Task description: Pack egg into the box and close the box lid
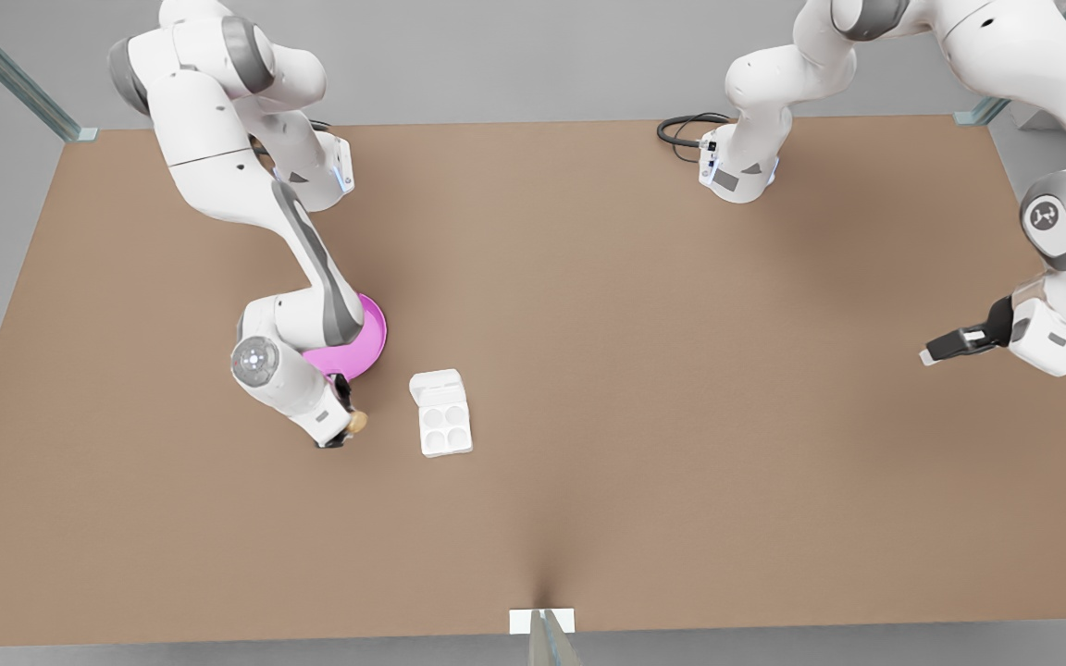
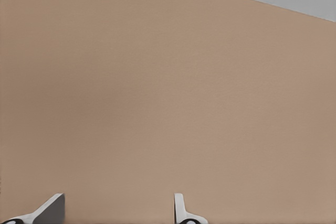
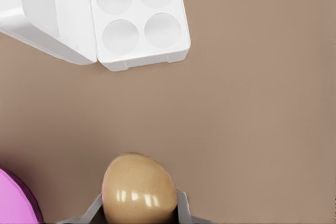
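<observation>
My right gripper [image 1: 348, 431] is shut on the tan-brown egg [image 1: 358, 422] just above the table, at the front edge of the pink plate. In the right wrist view the egg [image 3: 139, 190] sits between the fingertips [image 3: 184, 208]. The white box [image 1: 445, 427] lies a short way toward the front view's right, its four cups empty. The box [image 3: 142, 59] has its lid [image 3: 42, 14] folded open and lying back; in the front view the lid [image 1: 436, 386] is on the far side. My left gripper [image 1: 935, 353] waits open at the front view's right; its fingers [image 2: 50, 211] hang over bare table.
The pink plate [image 1: 362, 342] lies partly under the right arm's forearm, and its rim [image 3: 16, 203] shows beside the egg. A black cable [image 1: 681, 129] loops by the far arm base. Brown table spreads wide between the two arms.
</observation>
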